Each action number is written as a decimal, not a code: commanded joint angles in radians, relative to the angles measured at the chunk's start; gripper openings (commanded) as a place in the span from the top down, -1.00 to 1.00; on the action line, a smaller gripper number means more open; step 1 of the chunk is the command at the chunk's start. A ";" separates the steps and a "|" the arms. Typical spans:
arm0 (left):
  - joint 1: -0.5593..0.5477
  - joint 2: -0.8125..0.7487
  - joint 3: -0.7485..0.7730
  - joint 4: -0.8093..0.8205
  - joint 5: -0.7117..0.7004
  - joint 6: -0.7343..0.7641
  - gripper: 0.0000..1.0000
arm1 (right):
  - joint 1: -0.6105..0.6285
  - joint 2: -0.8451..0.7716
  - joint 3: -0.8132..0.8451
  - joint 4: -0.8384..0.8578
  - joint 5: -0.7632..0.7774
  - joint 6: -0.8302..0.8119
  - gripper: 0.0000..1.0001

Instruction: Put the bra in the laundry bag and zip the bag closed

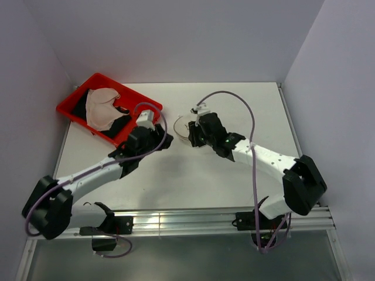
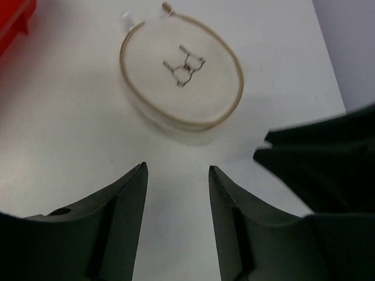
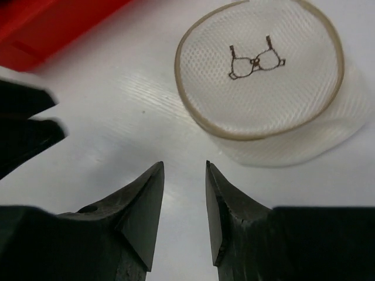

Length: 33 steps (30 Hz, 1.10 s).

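The laundry bag [image 1: 183, 126] is a small round drum of white mesh with a black bra outline on its face, lying flat on the table between my two grippers. It also shows ahead of the fingers in the left wrist view [image 2: 181, 70] and the right wrist view [image 3: 261, 70]. The bra [image 1: 103, 106], cream with black parts, lies in the red tray [image 1: 73, 105] at the back left. My left gripper [image 1: 167, 139] [image 2: 177, 168] is open over bare table, just left of the bag. My right gripper [image 1: 192, 139] [image 3: 184, 164] is open too, beside the bag, with nothing between its fingers.
The red tray's corner [image 3: 53, 23] [image 2: 12, 23] shows in both wrist views. Each wrist view catches the other arm's black gripper at its edge. Grey walls enclose the white table [image 1: 193, 181] on three sides.
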 commanded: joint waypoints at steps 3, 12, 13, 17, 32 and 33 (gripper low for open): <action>-0.028 -0.196 -0.247 0.067 -0.029 -0.161 0.04 | 0.017 0.174 0.200 -0.112 0.017 -0.471 0.10; -0.161 -0.386 -0.442 0.041 -0.090 -0.238 0.14 | 0.017 0.366 0.375 -0.263 0.098 -0.588 0.07; -0.166 -0.400 -0.458 0.042 -0.090 -0.244 0.14 | 0.017 0.376 0.380 -0.260 0.106 -0.591 0.07; -0.175 -0.418 -0.489 0.050 -0.087 -0.257 0.14 | 0.017 0.443 0.430 -0.309 0.123 -0.607 0.07; -0.175 -0.342 -0.485 0.097 -0.072 -0.252 0.10 | 0.020 0.475 0.466 -0.343 0.049 -0.602 0.08; -0.175 -0.342 -0.485 0.099 -0.072 -0.252 0.10 | 0.020 0.469 0.459 -0.344 0.027 -0.604 0.07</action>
